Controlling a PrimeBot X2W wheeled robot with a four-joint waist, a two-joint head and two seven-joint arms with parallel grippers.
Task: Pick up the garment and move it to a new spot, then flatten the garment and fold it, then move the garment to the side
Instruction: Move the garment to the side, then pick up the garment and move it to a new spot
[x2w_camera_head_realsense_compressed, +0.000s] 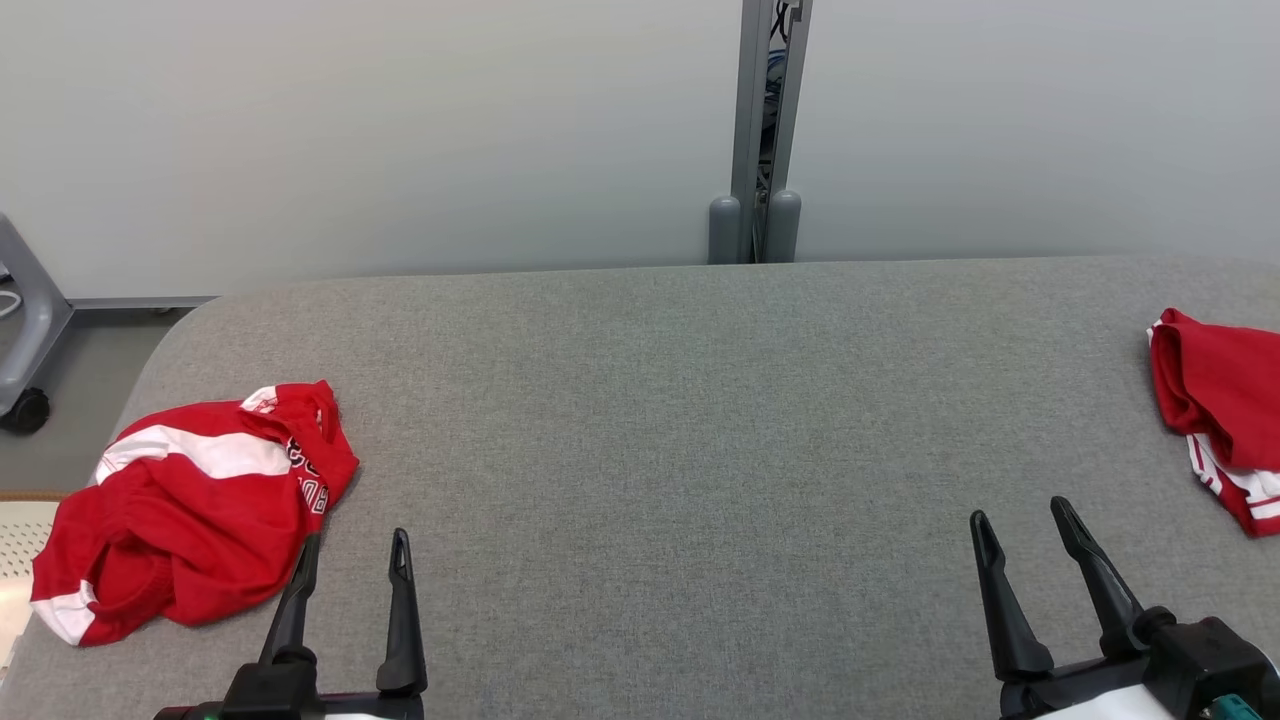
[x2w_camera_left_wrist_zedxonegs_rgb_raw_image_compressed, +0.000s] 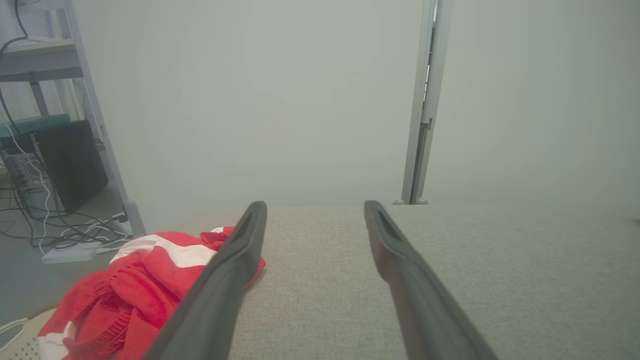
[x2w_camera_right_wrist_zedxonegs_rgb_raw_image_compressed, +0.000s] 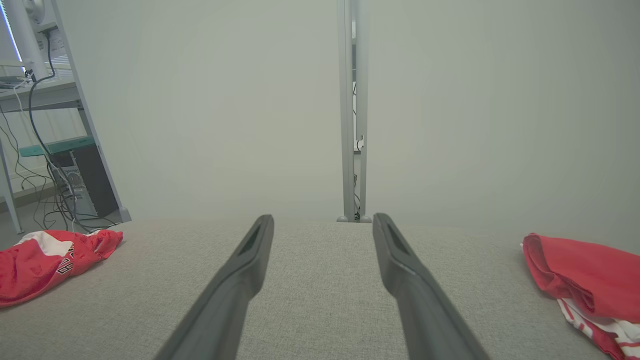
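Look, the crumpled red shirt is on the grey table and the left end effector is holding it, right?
No. The left end effector is open and empty: the left wrist view shows bare grey table between its fingers, with the shirt alongside.

We see a tabletop (x2w_camera_head_realsense_compressed: 650, 420) of matt grey woven cloth. The garment (x2w_camera_head_realsense_compressed: 190, 510) at nine o'clock is soft red cloth, ribbed at one edge. The left pincer (x2w_camera_head_realsense_compressed: 356, 540) looks matt dark plastic.
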